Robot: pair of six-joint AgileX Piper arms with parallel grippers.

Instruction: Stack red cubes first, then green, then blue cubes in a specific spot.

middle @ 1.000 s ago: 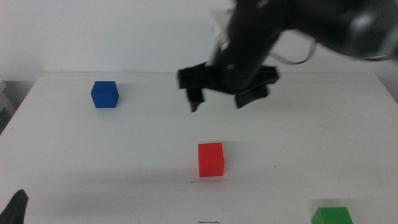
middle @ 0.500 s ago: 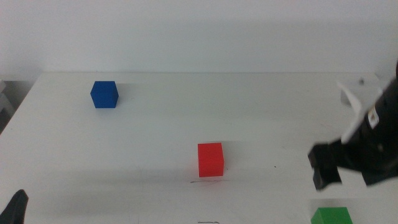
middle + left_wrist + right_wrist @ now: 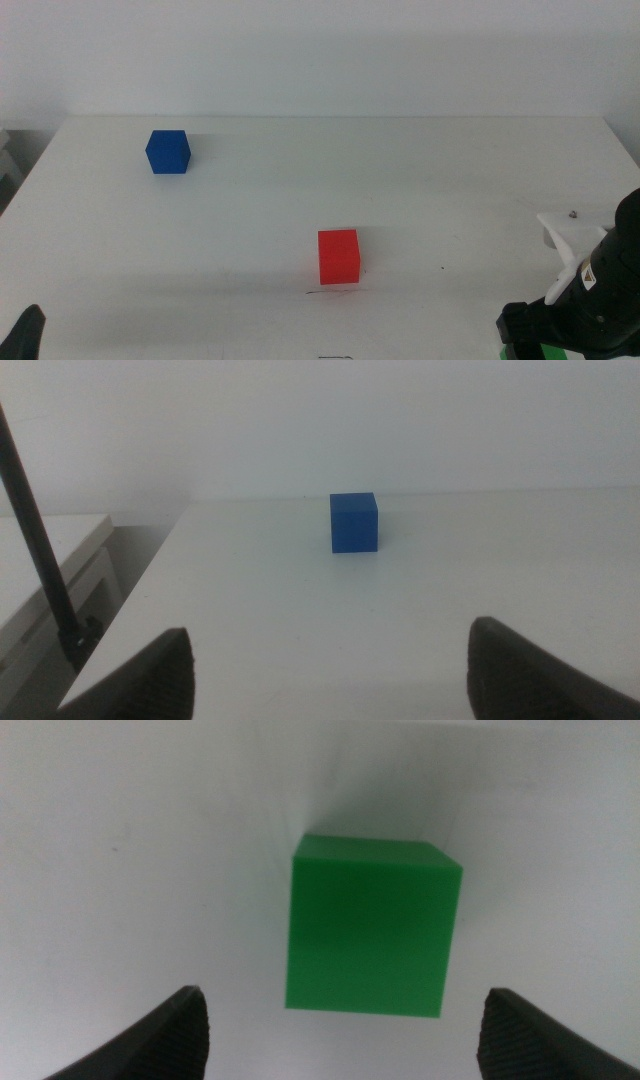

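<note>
Fingers of the right gripper stand wide apart, 1 dark tip on each side of the green cube, and neither tip touches it. They hold nothing. That cube sits flat on the white table, with its top face and 1 side face turned to the right wrist camera. In the middle view the right gripper is low at the near right corner of the table, and the arm hides nearly all of the green cube; only a sliver of green shows at the picture's bottom edge.

Over on the left, the left gripper waits at the near left corner, where the middle view shows just 1 dark tip. Its fingers are also spread wide and hold nothing. Beyond them, well apart, the blue cube rests on the table close to the far edge; the middle view places this cube at the far left.

Near the middle of the table stands the red cube, alone, with nothing on top of it. Just in front of it, on the near side, lies the thin dark line marking the spot, almost touching the cube's base.
</note>
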